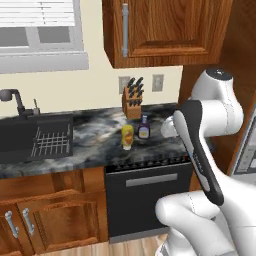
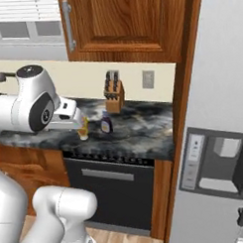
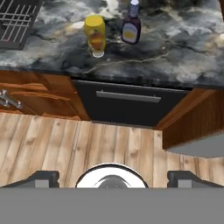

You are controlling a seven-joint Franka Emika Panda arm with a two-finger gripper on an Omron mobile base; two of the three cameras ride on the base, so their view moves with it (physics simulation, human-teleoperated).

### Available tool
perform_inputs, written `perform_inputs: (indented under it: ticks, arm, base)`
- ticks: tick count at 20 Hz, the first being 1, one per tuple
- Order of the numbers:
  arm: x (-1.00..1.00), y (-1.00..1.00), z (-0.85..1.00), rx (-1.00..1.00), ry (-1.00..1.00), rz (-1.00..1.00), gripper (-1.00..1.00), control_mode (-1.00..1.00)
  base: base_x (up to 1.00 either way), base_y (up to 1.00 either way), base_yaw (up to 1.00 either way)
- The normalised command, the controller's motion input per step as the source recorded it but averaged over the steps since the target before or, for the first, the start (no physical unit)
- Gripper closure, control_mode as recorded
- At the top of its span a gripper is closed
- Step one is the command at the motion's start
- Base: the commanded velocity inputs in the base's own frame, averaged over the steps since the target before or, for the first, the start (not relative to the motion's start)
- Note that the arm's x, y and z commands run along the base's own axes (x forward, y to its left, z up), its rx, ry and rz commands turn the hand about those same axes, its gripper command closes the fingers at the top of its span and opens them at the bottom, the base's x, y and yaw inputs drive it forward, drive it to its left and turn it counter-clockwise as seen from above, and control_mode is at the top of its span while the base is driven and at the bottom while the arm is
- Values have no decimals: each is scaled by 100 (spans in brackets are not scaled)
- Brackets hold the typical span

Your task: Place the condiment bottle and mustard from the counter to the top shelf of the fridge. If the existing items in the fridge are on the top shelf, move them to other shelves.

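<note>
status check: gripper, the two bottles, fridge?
Gripper open, empty, short of the counter. Mustard and condiment bottle upright there, side by side, untouched. Fridge door shut; nothing between hand and bottles.

My mustard (image 1: 127, 136) is bright yellow with an orange label and a white cap. The condiment bottle (image 1: 144, 128) next to it is dark purple with a yellow label and a pale cap. The counter (image 1: 95, 135) in the middle of the frame is black with grey and white swirls. The cabinets (image 1: 165, 30) at the top are warm reddish brown wood. The dishwasher (image 1: 150, 197) is black with a silver handle. The knife block (image 1: 132, 102) is light brown with black handles. The floor (image 3: 109, 140) has pale wood stripes. The fridge (image 2: 217, 115) on the right is grey.
</note>
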Motion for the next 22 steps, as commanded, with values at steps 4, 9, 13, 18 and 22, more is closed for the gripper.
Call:
perform_inputs:
  ticks: [4, 9, 13, 18, 22]
  arm:
    - [0, 0, 0, 0, 0, 0, -100, 100]
    - [0, 0, 0, 0, 0, 0, -100, 100]
    - [8, 0, -11, 0, 0, -1, -100, -100]
    - [29, 0, -73, 1, 7, -6, -100, -100]
    - [75, -1, -84, 3, 1, -8, -100, -100]
  base:
    - [57, 72, 0]
    - [45, 15, 0]
    - [6, 0, 0]
    - [0, 0, 0]
    - [0, 0, 0]
